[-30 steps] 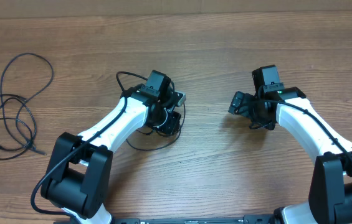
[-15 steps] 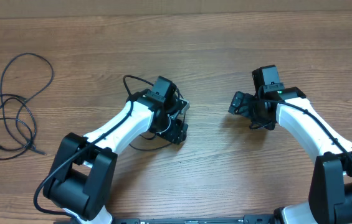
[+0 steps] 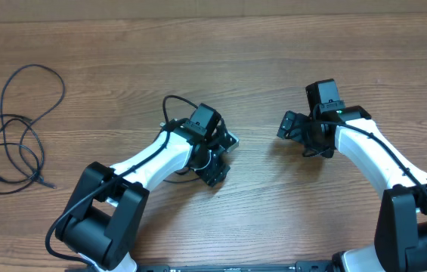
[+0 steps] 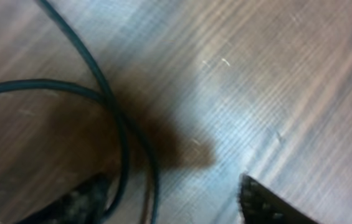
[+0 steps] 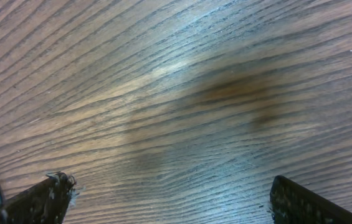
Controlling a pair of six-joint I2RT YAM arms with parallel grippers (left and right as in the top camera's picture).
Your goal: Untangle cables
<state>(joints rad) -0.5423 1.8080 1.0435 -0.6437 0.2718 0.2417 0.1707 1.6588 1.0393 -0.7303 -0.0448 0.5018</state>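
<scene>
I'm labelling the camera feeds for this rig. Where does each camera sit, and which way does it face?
Overhead: fixed above the table, looking straight down; shows both arms, left gripper, right gripper, and a loose cable far left.
Left wrist: on the left arm, looking down at close wood; its two fingertips show below a looped cable.
Right wrist: on the right arm, looking down at wood between its open fingertips.
Shared: overhead and left wrist both show the looped cable.

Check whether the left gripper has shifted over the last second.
Yes. Seen from overhead, the left gripper has moved down the picture; the loose cables at far left stayed put.
</scene>
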